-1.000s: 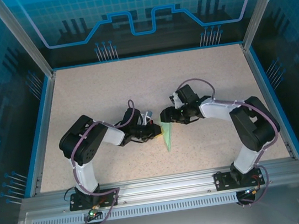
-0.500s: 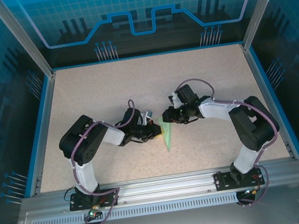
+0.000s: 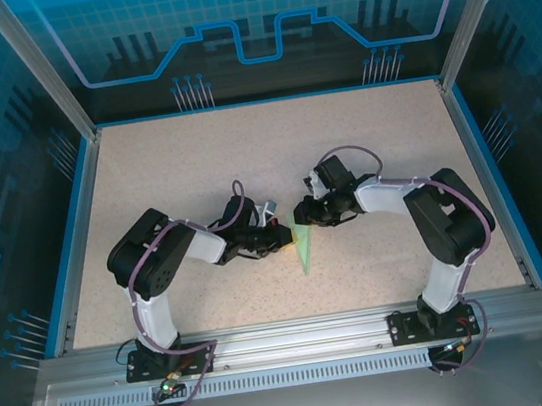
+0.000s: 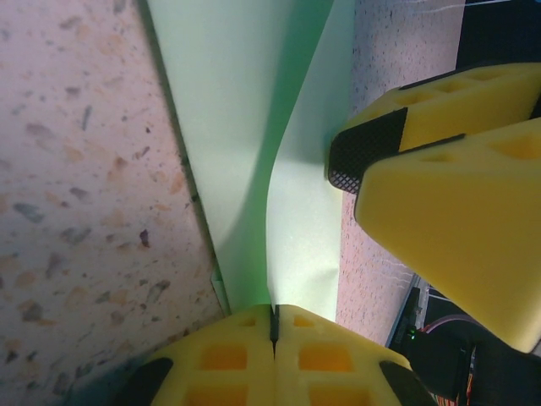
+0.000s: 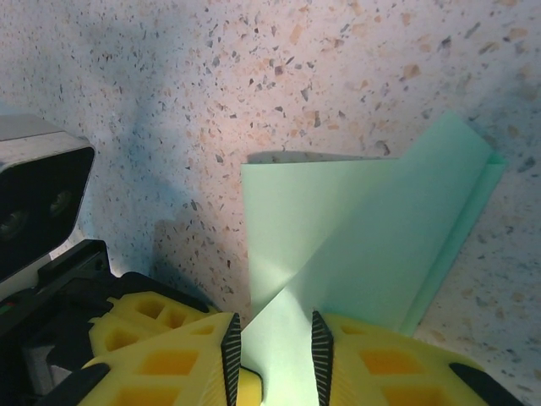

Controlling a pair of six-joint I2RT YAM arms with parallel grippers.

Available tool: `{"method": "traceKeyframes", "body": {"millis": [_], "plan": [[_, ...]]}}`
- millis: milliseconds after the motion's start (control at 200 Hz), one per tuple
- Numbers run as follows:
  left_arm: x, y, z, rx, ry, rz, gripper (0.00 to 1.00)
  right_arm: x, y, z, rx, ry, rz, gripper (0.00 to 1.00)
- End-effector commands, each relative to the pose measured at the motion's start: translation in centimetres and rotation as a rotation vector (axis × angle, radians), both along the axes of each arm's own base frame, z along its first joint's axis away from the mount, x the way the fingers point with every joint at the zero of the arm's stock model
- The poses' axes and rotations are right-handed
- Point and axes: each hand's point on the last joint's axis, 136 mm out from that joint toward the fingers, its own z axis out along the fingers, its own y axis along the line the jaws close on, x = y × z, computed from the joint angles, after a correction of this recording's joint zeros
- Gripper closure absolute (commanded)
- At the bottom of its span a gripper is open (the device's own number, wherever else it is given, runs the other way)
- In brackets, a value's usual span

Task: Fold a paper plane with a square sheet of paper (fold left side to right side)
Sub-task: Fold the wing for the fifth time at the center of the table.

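Bright even light overhead, soft shadows, wrist close-ups blurred near fingers (image 4: pixel 439 169)

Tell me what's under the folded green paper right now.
Speckled table lies under the paper plane; whatever is beneath the folded layers is covered. The left gripper pinches one edge shut, and the right gripper straddles a flap.

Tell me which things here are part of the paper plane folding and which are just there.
Part of the job:
- paper plane, partly folded, pale green
- left gripper, shut on the paper plane
- right gripper, fingers either side of a paper flap

Just there:
- speckled table
- blue enclosure walls
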Motion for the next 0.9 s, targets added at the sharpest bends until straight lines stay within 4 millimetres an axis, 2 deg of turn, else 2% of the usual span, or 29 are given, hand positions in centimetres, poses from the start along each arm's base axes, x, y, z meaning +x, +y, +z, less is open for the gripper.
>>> {"method": "traceKeyframes", "body": {"millis": [0, 375, 690, 895], "plan": [[-0.6, 2.0, -3.1, 0.113, 0.062, 0.045, 1.00, 0.1, 0.3, -0.4, -0.023, 0.001, 0.021, 0.69], [-0.8, 2.5, -3.5, 0.125, 0.075, 0.058, 1.00, -0.1, 0.1, -1.3, -0.042, 0.021, 0.021, 0.69], [-0.7, 2.7, -3.6, 0.124, 0.076, 0.061, 1.00, -1.0, -1.0, -3.2, -0.105, 0.086, 0.009, 0.69], [-0.5, 2.5, -2.6, 0.103, 0.058, 0.059, 1.00, -1.8, -1.9, -4.4, -0.152, 0.129, 0.000, 0.69]]}}
